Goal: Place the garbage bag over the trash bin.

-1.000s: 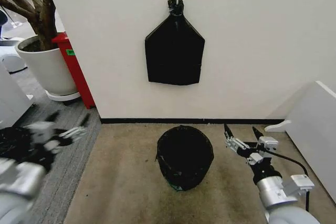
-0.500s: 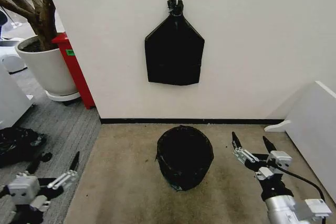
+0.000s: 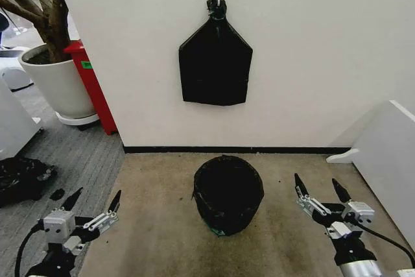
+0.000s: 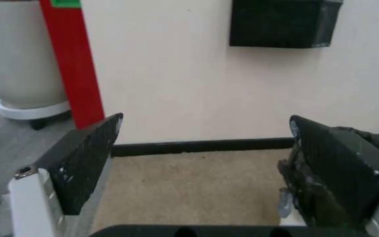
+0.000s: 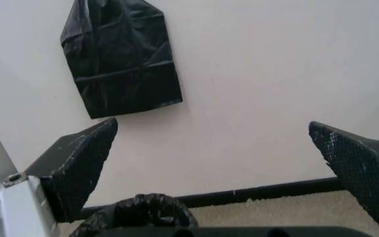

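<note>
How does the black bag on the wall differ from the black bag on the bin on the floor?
The bundle on the wall hangs flat against the wall from a hook, knotted at the top and shield-shaped. The garbage bag is spread open over the trash bin on the carpet, rounded and wrinkled, covering almost all of the bin. Both are glossy black plastic, and neither gripper touches them.

Beige carpet (image 3: 155, 238) — bag-lined trash bin (image 3: 228, 194) upright, perhaps mid-floor.

Glossy black garbage bag (image 3: 228, 189); black wall bundle (image 3: 214, 63); red post (image 3: 93, 85); beige carpet (image 3: 155, 238)
</note>
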